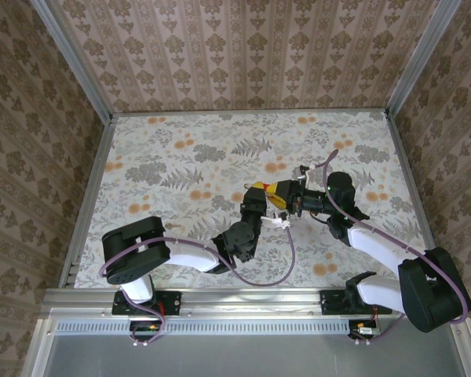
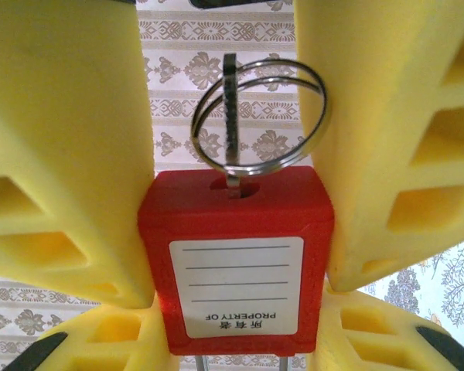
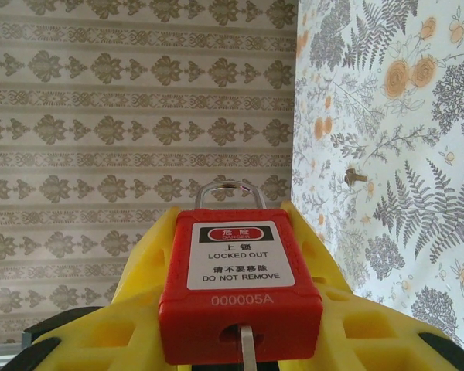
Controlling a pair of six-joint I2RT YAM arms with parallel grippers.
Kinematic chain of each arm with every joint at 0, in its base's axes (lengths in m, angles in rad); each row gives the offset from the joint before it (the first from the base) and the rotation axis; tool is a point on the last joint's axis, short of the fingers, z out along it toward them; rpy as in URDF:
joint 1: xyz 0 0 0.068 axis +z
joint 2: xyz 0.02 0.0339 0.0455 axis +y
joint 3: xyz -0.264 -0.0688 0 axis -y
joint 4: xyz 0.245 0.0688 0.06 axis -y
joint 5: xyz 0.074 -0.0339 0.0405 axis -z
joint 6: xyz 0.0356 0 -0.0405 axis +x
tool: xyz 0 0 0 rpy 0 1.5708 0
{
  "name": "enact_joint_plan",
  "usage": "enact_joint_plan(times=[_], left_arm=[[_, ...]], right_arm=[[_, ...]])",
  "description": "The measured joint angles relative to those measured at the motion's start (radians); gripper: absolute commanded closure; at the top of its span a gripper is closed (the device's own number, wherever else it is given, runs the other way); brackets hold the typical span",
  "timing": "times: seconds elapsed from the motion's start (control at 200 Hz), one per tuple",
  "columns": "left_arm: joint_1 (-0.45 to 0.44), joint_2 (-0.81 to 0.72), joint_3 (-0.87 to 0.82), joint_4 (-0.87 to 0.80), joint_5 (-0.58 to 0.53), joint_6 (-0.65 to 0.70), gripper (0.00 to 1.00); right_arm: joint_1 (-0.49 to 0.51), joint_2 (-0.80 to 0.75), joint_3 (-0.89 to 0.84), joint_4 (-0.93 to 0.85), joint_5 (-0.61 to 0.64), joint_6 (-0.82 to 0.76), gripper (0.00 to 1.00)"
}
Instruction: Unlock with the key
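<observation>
Across the floral-patterned surface [image 1: 180,149], enclosed by wallpapered walls [image 1: 243,47] on three sides, both arms are reaching inward and meeting just right of centre. The left arm [image 1: 188,255] is extending from its base at the near edge toward the middle. The right arm [image 1: 377,251] is bending back from the right side toward the same spot.

The left gripper [image 1: 267,190] is holding the red safety padlock [image 2: 236,247] raised off the surface. In the left wrist view its yellow fingers [image 2: 69,154] are pressing against both flanks of the red body, so the left jaws are clamped on the padlock.

The right gripper [image 1: 289,196] is also gripping the padlock, at the lock's keyhole end. In the right wrist view yellow gripper parts are showing along both sides of the red body. The right jaws are closed on the padlock.

The padlock's back face is showing a white label [image 2: 236,286] with ruled lines and the words "PROPERTY OF", read upside down from the left wrist camera. The front face is carrying a white label [image 3: 240,255] reading "LOCKED OUT", "DO NOT REMOVE", with "000005A" embossed beneath it.

A double-wire key ring [image 2: 322,112] is standing out beyond the keyhole end of the body. The key [image 3: 247,348] is sitting in the keyhole, its blade entering the slot. The metal shackle [image 3: 228,184] is arching from the opposite end of the body.
</observation>
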Motion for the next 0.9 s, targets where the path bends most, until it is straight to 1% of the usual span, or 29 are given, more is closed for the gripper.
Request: enact_joint_plan(times=[0.12, 0.19, 0.245, 0.34, 0.44, 0.585, 0.775, 0.9], left_arm=[[-0.002, 0.000, 0.000, 0.000, -0.001, 0.000, 0.68], [-0.004, 0.000, 0.000, 0.002, -0.003, 0.000, 0.61], [-0.005, 0.000, 0.000, 0.003, -0.003, 0.000, 0.59], [-0.006, -0.003, 0.000, 0.005, -0.001, -0.003, 0.52], [-0.010, -0.017, -0.009, 0.006, -0.001, -0.005, 0.43], [-0.013, -0.049, -0.020, 0.006, 0.000, -0.021, 0.34], [-0.015, -0.092, -0.035, 0.006, -0.003, -0.051, 0.32], [-0.018, -0.119, -0.050, -0.019, -0.003, -0.098, 0.32]], right_arm=[[0.000, -0.002, 0.000, -0.003, 0.000, -0.001, 0.68], [0.000, -0.010, 0.000, -0.013, 0.001, -0.006, 0.69], [0.000, -0.017, 0.002, -0.027, 0.003, -0.012, 0.69], [0.000, -0.025, 0.010, -0.054, 0.004, -0.029, 0.70], [-0.003, -0.030, 0.025, -0.080, 0.018, -0.044, 0.71], [-0.015, -0.034, 0.050, -0.127, 0.026, -0.075, 0.71], [-0.048, -0.036, 0.089, -0.175, 0.026, -0.112, 0.72], [-0.073, -0.036, 0.114, -0.205, 0.025, -0.137, 0.72]])
